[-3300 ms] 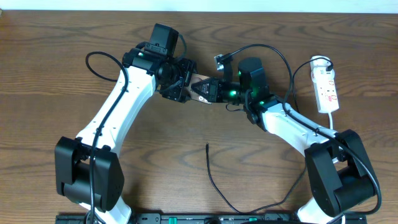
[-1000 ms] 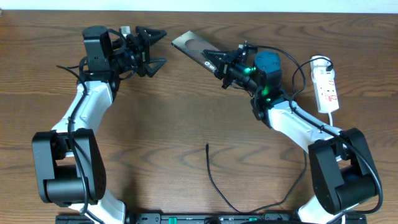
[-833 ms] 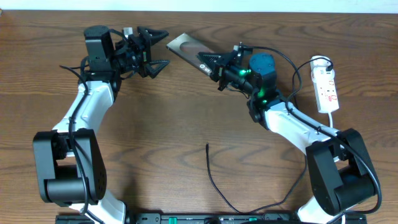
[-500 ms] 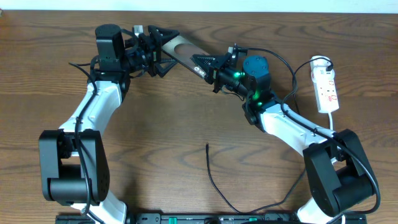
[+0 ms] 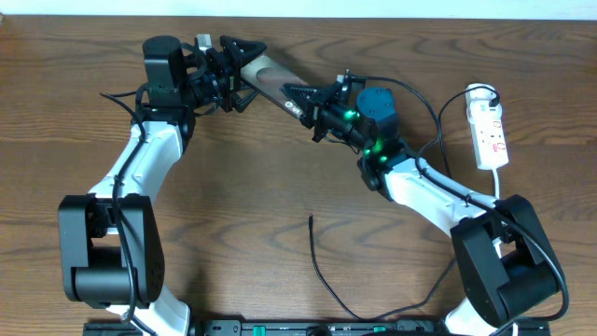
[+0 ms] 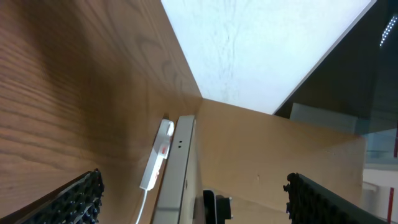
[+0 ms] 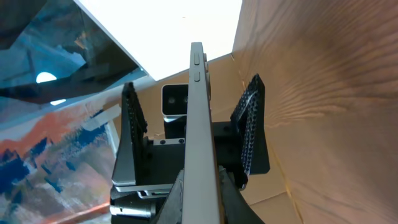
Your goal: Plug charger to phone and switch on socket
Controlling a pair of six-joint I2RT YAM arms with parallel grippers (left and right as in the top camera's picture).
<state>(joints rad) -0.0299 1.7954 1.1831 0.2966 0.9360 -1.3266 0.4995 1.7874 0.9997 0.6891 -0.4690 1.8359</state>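
while the right gripper (image 5: 313, 101) clamps the phone (image 5: 269, 75), the left gripper (image 5: 244, 70) brackets its free end

the right jaws pinch the phone's lettered end; the left fingers (image 6: 74, 199) stand wide apart on either side of the other end, not touching it. a second ago the left gripper was just clear of the phone. the brown wooden table (image 5: 233, 205) runs back to a white wall (image 5: 298, 7). the socket (image 5: 490, 131) lies at far right, the charger (image 5: 312, 238) near the front edge, its tip free. the left arm (image 5: 154, 159) and right arm (image 5: 429, 187) reach to the far edge, angled inward.
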